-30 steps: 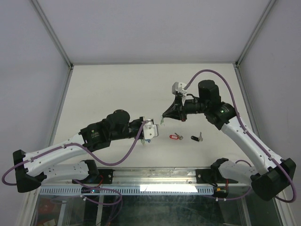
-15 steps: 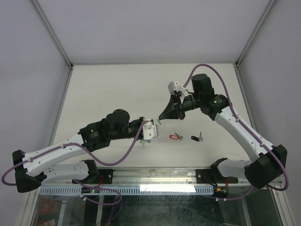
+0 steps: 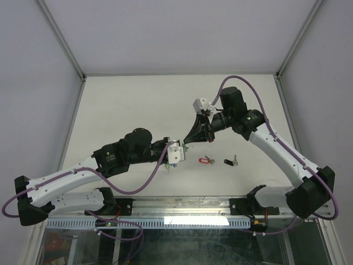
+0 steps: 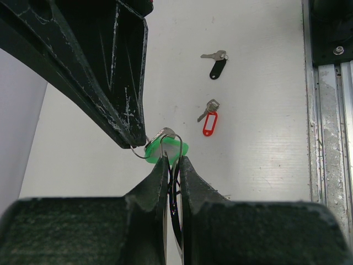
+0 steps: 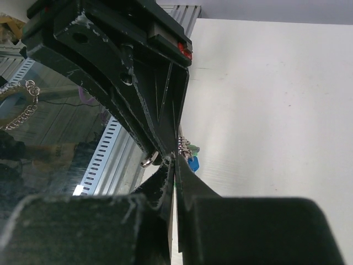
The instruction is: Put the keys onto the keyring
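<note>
Arms (image 3: 278, 152) are white with black joints (image 3: 118, 153), purple cables (image 3: 238, 84), scuffed black pincer fingers (image 4: 110, 83).

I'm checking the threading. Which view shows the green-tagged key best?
Left wrist: the green-tagged key is plainly visible just beyond the left gripper, which pinches the keyring. Right wrist shows only a green sliver behind fingers; top external, barely a speck.

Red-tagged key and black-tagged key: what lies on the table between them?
Nothing: the left wrist view shows only bare white table between the red-tagged key and the black-tagged key.
</note>
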Robot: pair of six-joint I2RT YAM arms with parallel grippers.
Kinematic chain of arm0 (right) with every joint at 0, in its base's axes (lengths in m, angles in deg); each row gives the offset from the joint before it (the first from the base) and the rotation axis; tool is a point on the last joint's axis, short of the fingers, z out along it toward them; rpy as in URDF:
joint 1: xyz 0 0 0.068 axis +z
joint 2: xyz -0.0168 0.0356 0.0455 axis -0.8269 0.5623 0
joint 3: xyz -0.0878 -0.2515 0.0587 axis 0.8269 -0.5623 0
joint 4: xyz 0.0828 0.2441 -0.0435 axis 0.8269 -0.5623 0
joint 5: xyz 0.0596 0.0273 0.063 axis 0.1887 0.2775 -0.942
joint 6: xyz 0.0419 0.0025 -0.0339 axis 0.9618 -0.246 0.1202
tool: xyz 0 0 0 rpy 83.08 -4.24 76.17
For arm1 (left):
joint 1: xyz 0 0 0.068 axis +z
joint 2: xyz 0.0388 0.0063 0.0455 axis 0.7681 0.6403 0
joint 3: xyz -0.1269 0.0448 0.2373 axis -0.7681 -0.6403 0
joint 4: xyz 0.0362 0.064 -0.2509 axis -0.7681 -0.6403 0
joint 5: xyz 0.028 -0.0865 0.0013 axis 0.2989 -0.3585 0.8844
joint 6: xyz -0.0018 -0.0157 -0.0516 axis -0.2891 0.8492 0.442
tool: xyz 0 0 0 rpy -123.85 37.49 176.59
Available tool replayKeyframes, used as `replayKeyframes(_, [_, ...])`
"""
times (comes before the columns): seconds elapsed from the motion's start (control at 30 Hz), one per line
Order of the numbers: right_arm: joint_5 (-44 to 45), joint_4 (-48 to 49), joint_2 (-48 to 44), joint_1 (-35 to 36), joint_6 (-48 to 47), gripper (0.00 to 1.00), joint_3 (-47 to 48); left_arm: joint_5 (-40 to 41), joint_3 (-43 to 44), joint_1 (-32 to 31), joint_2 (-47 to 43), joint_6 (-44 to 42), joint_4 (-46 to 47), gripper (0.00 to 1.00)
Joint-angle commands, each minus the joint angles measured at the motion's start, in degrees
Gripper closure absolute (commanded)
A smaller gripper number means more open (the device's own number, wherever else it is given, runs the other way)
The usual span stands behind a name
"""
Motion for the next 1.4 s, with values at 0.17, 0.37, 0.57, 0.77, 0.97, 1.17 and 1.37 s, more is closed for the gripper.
replayKeyframes(0.17, [-4.1,-3.3,1.0,0.9,-4.2,1.0,4.4,-0.7,2.7,-0.4,-0.7,-1.0,2.8,1.0])
replayKeyframes(0.37, [-5.4,-6.2,1.6,1.1,-6.6,1.0,5.5,-0.6,2.7,-0.4,-0.6,-1.0,2.7,1.0])
replayKeyframes(0.57, [-5.5,-11.4,3.1,1.4,-10.5,1.0,7.3,-0.6,2.6,-0.4,-0.7,-1.0,2.8,1.0])
replayKeyframes(0.77, [-5.3,-13.1,4.3,2.2,-11.8,1.0,8.0,-0.7,2.7,-0.4,-0.6,-1.0,2.8,1.0])
replayKeyframes(0.97, [-5.6,-16.3,4.9,2.4,-14.2,1.0,9.3,-0.4,2.6,-0.4,-0.6,-1.0,2.8,1.0])
replayKeyframes(1.17, [-6.0,-19.8,4.6,2.4,-16.5,1.0,10.3,-0.3,2.6,-0.4,-0.6,-1.1,2.8,1.0])
replayKeyframes(1.37, [-6.1,-23.0,4.9,2.6,-18.5,1.0,11.1,-0.1,2.6,-0.4,-0.7,-1.2,2.8,1.0])
